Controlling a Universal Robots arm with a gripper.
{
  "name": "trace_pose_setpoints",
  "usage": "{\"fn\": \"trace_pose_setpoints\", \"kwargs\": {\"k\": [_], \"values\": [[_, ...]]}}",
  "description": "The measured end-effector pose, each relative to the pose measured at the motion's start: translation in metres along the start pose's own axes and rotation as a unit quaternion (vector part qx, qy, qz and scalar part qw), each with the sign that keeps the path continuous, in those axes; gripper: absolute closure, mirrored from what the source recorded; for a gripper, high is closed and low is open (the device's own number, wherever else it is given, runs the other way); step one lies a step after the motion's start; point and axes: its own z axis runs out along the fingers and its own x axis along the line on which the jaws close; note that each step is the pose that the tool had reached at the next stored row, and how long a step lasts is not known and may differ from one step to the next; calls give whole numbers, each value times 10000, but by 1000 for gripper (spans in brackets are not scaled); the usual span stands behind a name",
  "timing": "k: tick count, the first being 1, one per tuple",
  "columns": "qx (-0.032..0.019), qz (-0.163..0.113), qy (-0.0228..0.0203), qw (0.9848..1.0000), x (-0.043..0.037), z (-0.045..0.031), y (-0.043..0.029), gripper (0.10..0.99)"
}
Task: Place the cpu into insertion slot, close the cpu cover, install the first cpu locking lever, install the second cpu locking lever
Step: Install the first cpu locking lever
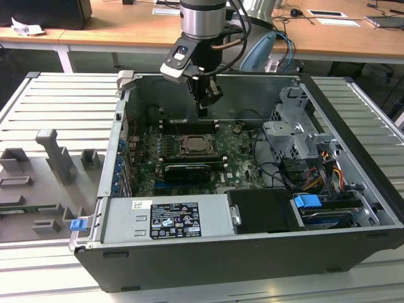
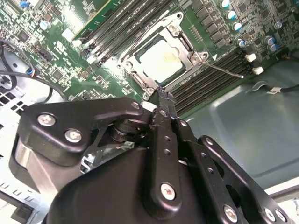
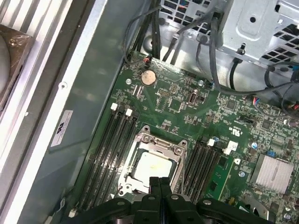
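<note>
The tool [image 3: 159, 180], closed tight and holding nothing, hides one edge of the cpu cover [image 3: 161, 142].

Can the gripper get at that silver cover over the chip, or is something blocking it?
Probably yes: the gripper hangs over the cover with only open air between them, and the case lies open.

**A:** What does the arm [image 1: 203, 17] look like in the exterior view?

**B:** It is a silver-grey cylinder with a black band. Black cables [image 1: 243, 31] loop at its 3 o'clock, and a pale box [image 1: 177, 62] with a blue patch sits at its 8 o'clock.

**A:** And the pincer [image 1: 202, 111]?

**B:** It is matt black. The second wrist view shows linked bars studded with round silver screws [image 2: 168, 190]. The first wrist view shows 2 slim black fingers [image 3: 154, 185].
</note>
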Motion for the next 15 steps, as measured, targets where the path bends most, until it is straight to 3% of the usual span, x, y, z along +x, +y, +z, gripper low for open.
{"fn": "trace_pose_setpoints", "kwargs": {"k": [8,10,15], "values": [[-13,-346,16,9994,0,0,0,980],[-22,-562,27,9984,-4,0,-3,980],[-25,-658,31,9978,-10,0,-12,980]]}}
